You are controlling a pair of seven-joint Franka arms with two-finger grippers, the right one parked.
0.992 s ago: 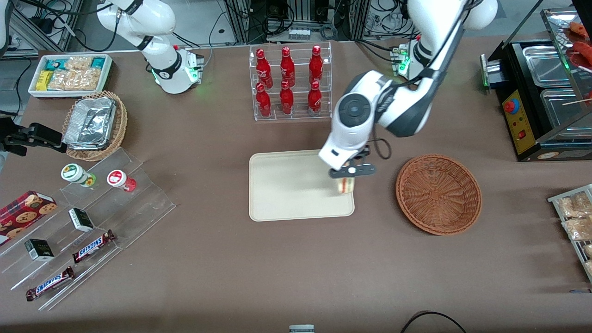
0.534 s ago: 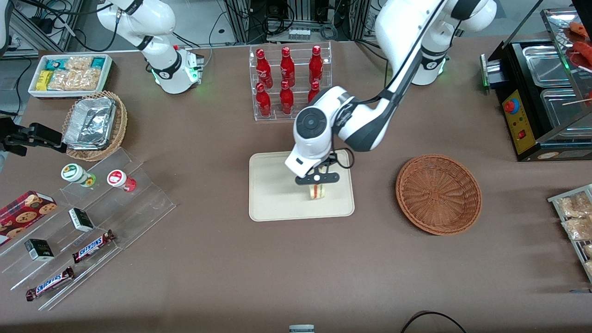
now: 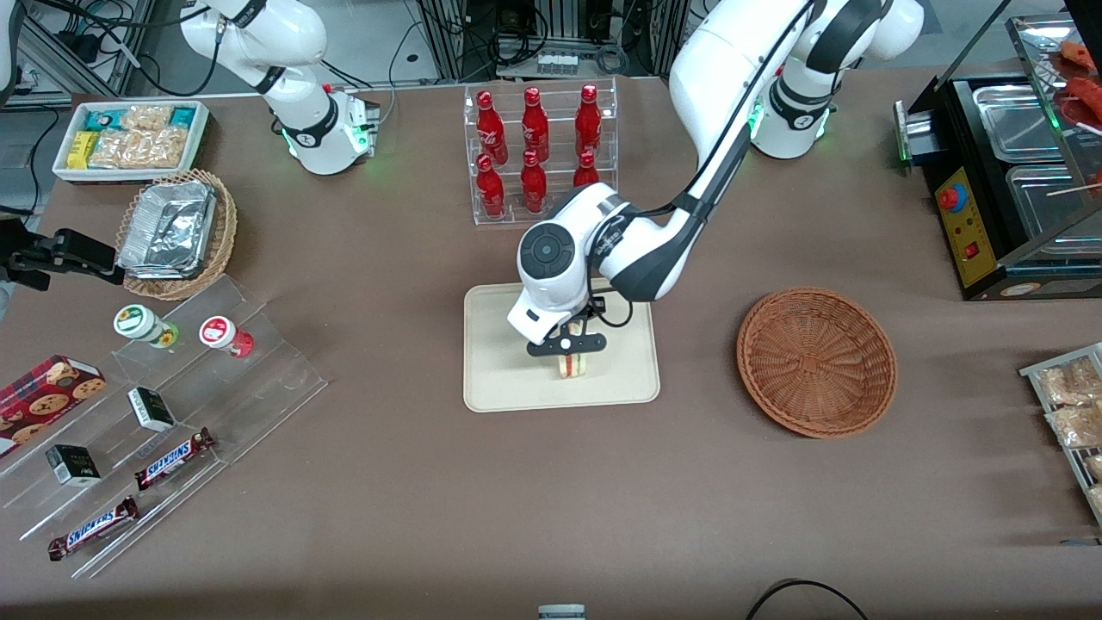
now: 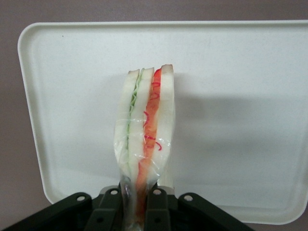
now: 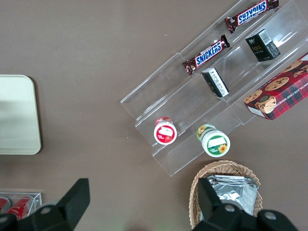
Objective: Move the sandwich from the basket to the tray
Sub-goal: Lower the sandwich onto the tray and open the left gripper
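My left gripper (image 3: pixel 568 351) is over the cream tray (image 3: pixel 499 370) and is shut on the sandwich (image 3: pixel 569 365), a plastic-wrapped wedge of white bread with red and green fillings. In the left wrist view the sandwich (image 4: pixel 144 144) stands on edge between the black fingers (image 4: pixel 161 209), with the tray (image 4: pixel 240 96) below it. I cannot tell whether the sandwich touches the tray. The reddish-brown wicker basket (image 3: pixel 816 360) stands empty beside the tray, toward the working arm's end of the table.
A clear rack of red bottles (image 3: pixel 538 155) stands farther from the front camera than the tray. A tan basket with foil trays (image 3: pixel 176 232), a white snack bin (image 3: pixel 129 138) and a clear stepped display (image 3: pixel 164 413) lie toward the parked arm's end. A black appliance (image 3: pixel 1007 172) stands at the working arm's end.
My left gripper has carried the sandwich from the tray's edge nearest the basket to above the tray's middle. It stays shut on the sandwich.
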